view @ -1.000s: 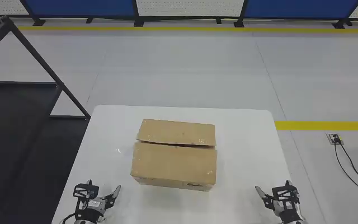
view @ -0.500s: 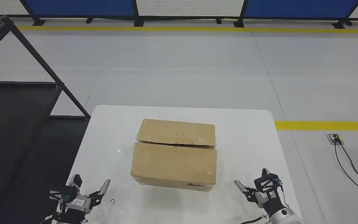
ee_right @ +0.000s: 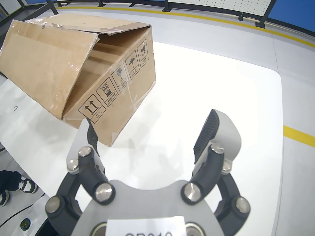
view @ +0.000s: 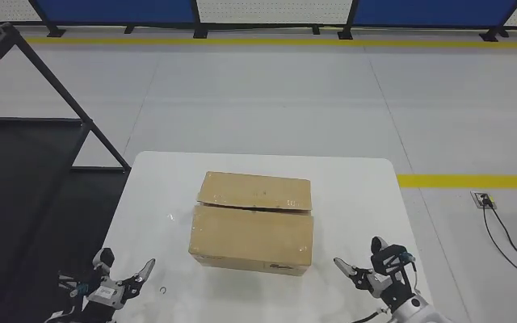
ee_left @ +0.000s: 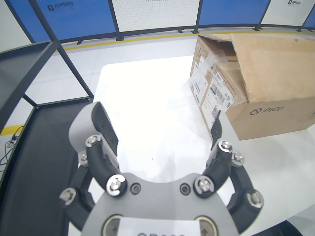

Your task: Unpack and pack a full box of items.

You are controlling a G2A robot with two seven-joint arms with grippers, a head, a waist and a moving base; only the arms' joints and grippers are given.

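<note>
Silver left gripper (black ribbed pads)

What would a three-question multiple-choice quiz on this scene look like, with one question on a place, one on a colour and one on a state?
1. Where does the cardboard box stand?
A. on the floor
B. near the middle of the table
C. held up in the air

2. What colour is the table top?
A. white
B. green
C. red

3. How are the left gripper and the right gripper?
A. both shut on the box
B. one open, one shut
C. both open and empty

Answers:
1 B, the top view shows the box resting mid-table.
2 A, the bare surface around the box is white.
3 C, each wrist view shows its jaws spread with nothing between them.
</note>
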